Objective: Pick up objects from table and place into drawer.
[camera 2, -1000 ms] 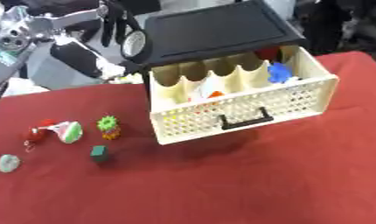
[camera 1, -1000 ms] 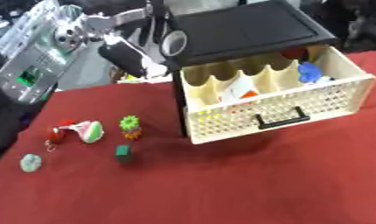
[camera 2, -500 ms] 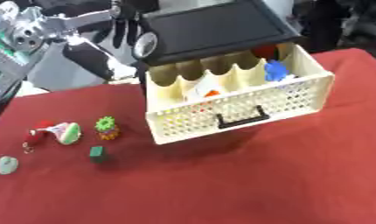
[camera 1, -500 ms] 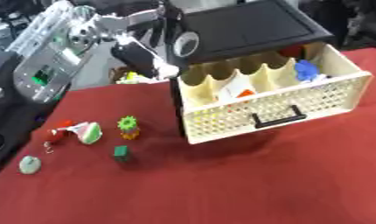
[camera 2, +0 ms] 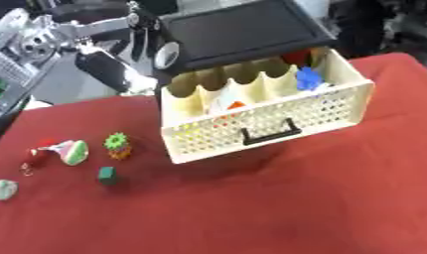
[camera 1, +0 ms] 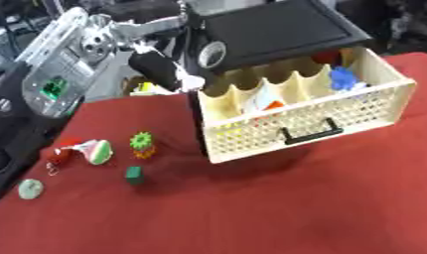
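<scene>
Reaching next, bring your left hand (camera 1: pixel 169 74) down left of the drawer (camera 1: pixel 304 116) onto the green cube (camera 1: pixel 133 173); fingers' state: cannot tell.

Perforated cream plastic drawer (camera 1: pixel 304 124), matt red cloth (camera 1: pixel 278 208)

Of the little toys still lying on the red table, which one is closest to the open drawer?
The green spiky-topped toy. It sits just left of the cream drawer, while the green cube, the watermelon-slice piece and the pale green round piece lie farther left.

L hand (camera 1: pixel 165 74) nearer drawer (camera 1: pixel 304 119).
</scene>
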Controlling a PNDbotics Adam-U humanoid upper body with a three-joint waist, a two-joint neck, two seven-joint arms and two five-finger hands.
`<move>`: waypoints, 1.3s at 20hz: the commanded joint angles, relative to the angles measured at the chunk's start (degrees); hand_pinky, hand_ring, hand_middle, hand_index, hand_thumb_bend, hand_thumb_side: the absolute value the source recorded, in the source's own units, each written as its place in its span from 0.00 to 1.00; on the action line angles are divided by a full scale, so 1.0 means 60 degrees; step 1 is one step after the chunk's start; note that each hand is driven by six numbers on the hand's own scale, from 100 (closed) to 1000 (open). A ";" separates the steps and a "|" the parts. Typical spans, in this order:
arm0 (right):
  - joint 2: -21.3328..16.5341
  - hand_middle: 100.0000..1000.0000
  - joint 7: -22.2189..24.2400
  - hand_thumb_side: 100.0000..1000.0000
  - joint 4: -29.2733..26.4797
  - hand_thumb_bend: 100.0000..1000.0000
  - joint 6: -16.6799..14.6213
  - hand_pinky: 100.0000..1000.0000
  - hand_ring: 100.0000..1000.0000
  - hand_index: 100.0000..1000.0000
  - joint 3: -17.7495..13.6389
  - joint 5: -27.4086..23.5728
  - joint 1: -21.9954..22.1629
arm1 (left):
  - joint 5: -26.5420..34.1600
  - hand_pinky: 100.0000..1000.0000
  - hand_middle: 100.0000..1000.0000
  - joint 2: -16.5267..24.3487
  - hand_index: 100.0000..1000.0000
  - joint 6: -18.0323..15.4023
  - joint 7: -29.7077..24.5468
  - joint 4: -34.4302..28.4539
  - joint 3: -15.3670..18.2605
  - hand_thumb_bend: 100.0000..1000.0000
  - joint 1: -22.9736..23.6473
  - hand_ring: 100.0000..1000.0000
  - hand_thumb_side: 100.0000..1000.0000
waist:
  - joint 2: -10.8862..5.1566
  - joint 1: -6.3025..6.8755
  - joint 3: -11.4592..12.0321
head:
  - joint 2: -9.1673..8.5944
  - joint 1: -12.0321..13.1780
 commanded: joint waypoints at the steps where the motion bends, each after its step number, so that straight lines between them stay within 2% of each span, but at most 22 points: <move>1: -0.0270 0.41 0.0012 1.00 -0.0053 0.00 0.0051 0.31 0.43 0.71 -0.0090 -0.0074 -0.0127 | 0.0099 0.15 0.43 0.0060 0.70 -0.0086 0.0048 0.0065 0.0129 0.00 -0.0275 0.38 0.39 | -0.0132 -0.0063 -0.0029 | 0.0040 -0.0006; 6: -0.0262 0.41 0.0022 1.00 -0.0053 0.00 0.0103 0.31 0.43 0.71 -0.0100 -0.0097 -0.0159 | 0.0082 0.16 0.43 -0.0072 0.70 -0.0160 0.0102 0.0302 0.0149 0.00 -0.0353 0.38 0.40 | -0.0130 -0.0031 -0.0086 | 0.0002 0.0031; 9: -0.0251 0.41 0.0033 1.00 -0.0053 0.00 0.0121 0.30 0.43 0.71 -0.0103 -0.0110 -0.0168 | -0.0031 0.18 0.45 -0.0134 0.74 -0.0207 0.0119 0.0426 0.0142 0.00 -0.0372 0.39 0.41 | -0.0129 -0.0018 -0.0104 | -0.0014 0.0032; 14: -0.0246 0.41 0.0032 1.00 -0.0053 0.00 0.0142 0.30 0.43 0.71 -0.0115 -0.0117 -0.0159 | -0.0354 0.32 0.56 -0.0130 0.87 -0.0321 0.0190 0.0614 0.0203 0.00 -0.0328 0.50 0.47 | -0.0136 -0.0007 -0.0100 | -0.0022 0.0017; 20: -0.0248 0.41 0.0026 1.00 -0.0053 0.00 0.0140 0.30 0.43 0.71 -0.0114 -0.0138 -0.0153 | -0.0917 0.37 0.60 -0.0126 0.89 -0.0403 0.0326 0.0716 0.0234 0.00 -0.0309 0.56 0.48 | -0.0154 -0.0012 -0.0074 | -0.0017 -0.0003; 22: -0.0247 0.41 0.0025 1.00 -0.0053 0.00 0.0141 0.30 0.43 0.71 -0.0111 -0.0147 -0.0161 | -0.0984 0.40 0.63 -0.0140 0.93 -0.0454 0.0318 0.0720 0.0234 0.00 -0.0310 0.59 0.51 | -0.0151 -0.0012 -0.0074 | -0.0021 -0.0001; 26: -0.0242 0.41 0.0038 1.00 -0.0053 0.00 0.0154 0.30 0.43 0.71 -0.0102 -0.0152 -0.0173 | -0.0996 0.40 0.64 -0.0163 0.94 -0.0567 0.0319 0.0701 0.0247 0.00 -0.0310 0.59 0.58 | -0.0138 -0.0014 -0.0081 | -0.0027 0.0002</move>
